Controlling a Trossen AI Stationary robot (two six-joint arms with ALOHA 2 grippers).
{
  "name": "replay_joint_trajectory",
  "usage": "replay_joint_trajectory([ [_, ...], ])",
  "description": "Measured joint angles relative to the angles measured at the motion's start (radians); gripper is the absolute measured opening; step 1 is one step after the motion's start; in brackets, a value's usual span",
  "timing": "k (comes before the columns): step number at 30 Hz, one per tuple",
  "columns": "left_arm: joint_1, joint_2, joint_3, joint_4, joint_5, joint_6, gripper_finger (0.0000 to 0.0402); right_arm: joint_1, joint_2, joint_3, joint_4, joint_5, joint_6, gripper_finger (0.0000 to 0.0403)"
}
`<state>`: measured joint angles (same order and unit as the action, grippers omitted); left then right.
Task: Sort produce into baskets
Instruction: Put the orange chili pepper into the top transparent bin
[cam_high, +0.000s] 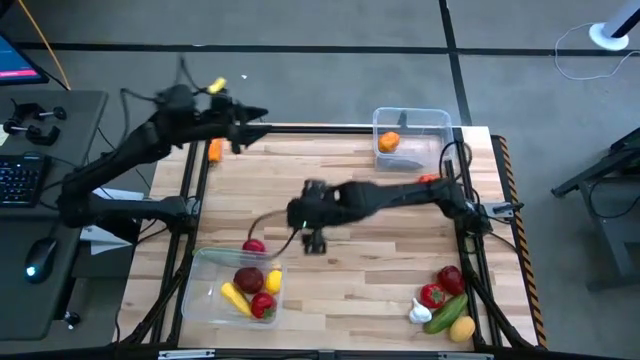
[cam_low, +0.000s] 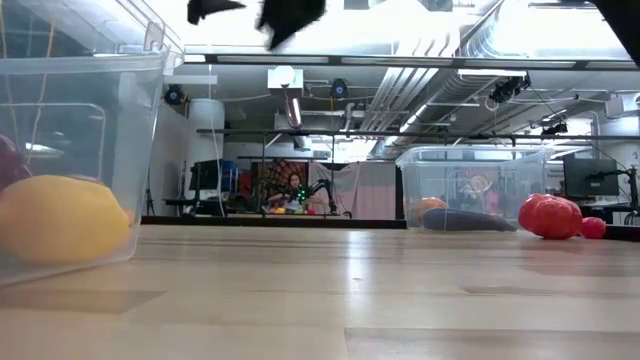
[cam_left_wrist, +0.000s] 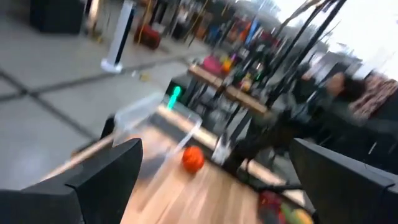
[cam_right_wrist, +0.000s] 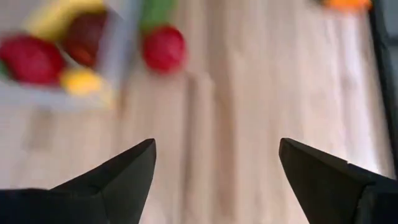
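Two clear baskets stand on the wooden table. The near-left one (cam_high: 200, 262) holds a yellow banana (cam_high: 234, 298), a dark red apple (cam_high: 247, 279), a lemon and a red pepper. The far-right one (cam_high: 440, 120) holds an orange piece (cam_high: 389, 142). A red piece with a green top (cam_right_wrist: 165, 48) lies on the table just outside the near-left basket's far wall. My right gripper (cam_high: 305, 213) hangs open over the table's middle, above bare wood (cam_right_wrist: 216, 142). My left gripper (cam_high: 255, 118) is open in the air over the far-left corner, nothing between its fingers (cam_left_wrist: 216, 149).
An orange carrot (cam_high: 214, 150) lies at the far left edge, below my left gripper. Another orange piece (cam_high: 428, 179) shows behind my right arm. At the near right corner lie a tomato (cam_high: 450, 278), a red pepper (cam_high: 432, 295), garlic (cam_high: 420, 313), a cucumber (cam_high: 447, 310) and a potato (cam_high: 461, 328).
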<state>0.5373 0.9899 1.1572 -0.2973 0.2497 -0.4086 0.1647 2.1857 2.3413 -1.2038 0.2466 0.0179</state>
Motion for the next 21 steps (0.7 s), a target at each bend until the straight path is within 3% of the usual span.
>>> replay_joint_trajectory([
  [5, 0.028, 0.118, -0.001, -0.211, -0.055, 0.083, 0.0395, -0.101, -0.048, -0.001, -0.199, -0.001, -0.020, 0.0319],
  [9, 0.081, 0.174, -0.016, -0.403, -0.133, 0.149, 0.0395, -0.191, -0.114, -0.001, -0.255, -0.001, -0.018, 0.0316],
  [18, 0.199, 0.080, -0.377, -0.430, -0.384, -0.066, 0.0395, -0.380, -0.237, 0.000, -0.256, 0.012, -0.059, 0.0316],
  [21, 0.211, 0.070, -0.430, -0.436, -0.438, -0.114, 0.0395, -0.443, -0.257, 0.000, -0.256, -0.027, -0.107, 0.0316],
])
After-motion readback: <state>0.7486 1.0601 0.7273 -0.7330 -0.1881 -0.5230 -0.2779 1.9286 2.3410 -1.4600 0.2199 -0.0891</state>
